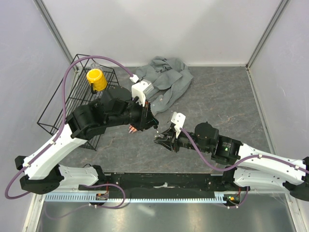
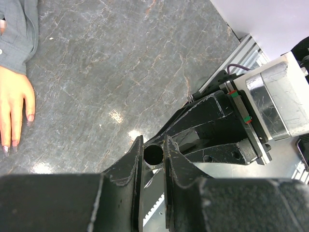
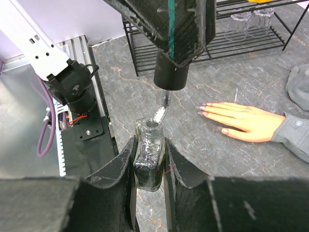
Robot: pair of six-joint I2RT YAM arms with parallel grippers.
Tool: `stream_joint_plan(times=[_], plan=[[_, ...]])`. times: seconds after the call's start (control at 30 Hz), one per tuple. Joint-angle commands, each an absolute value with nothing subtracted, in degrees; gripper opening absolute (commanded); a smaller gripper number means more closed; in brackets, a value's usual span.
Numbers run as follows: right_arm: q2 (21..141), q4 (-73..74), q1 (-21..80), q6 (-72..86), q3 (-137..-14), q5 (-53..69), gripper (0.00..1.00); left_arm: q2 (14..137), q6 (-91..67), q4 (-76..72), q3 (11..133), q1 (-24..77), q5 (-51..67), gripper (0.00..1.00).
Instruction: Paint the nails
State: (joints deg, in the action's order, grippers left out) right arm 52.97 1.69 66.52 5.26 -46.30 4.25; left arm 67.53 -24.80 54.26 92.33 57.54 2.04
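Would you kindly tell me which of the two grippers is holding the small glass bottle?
The right gripper: the glass bottle is clamped in it, while the left gripper holds only the black brush cap above.

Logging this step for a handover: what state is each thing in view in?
polish bottle: uncapped, clamped in the right tool
brush cap: off the bottle, clamped in the left tool
brush: tip in the bottle's mouth
mannequin hand: flat on the table, palm down
nails: greyish-purple tint, nothing touching them
grey shirt: crumpled
yellow cup: in the wire rack
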Motion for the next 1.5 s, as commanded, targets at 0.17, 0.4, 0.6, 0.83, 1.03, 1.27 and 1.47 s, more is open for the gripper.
stream_joint_plan(times=[0.17,0.4,0.6,0.83,1.03,1.27,1.47], plan=[[51.94,-1.32,66.45,5.18,-46.14,4.57,0.00,66.01,-24.96,52.82,94.31,57.30,2.02,0.02],[51.42,-1.67,66.45,5.10,-45.62,4.75,0.00,65.13,-25.22,52.47,94.13,57.13,-1.22,0.02],[49.22,-2.63,66.53,5.54,-43.43,3.34,0.00,63.11,-25.58,51.24,92.46,56.43,-6.93,0.02],[41.50,-4.04,66.45,7.46,-38.24,-9.56,0.00,60.04,-26.71,47.91,83.60,55.20,-18.96,0.02],[36.56,-3.70,66.36,8.09,-36.03,-22.40,0.00,54.94,-32.51,37.21,64.27,49.93,-24.87,0.02],[41.04,-1.94,65.13,4.40,-38.58,-28.12,0.00,49.05,-44.80,25.42,43.34,43.24,-31.45,0.02],[43.42,-2.55,58.02,3.87,-40.69,-22.33,0.00,51.06,-50.44,26.29,39.82,42.36,-37.44,0.02]])
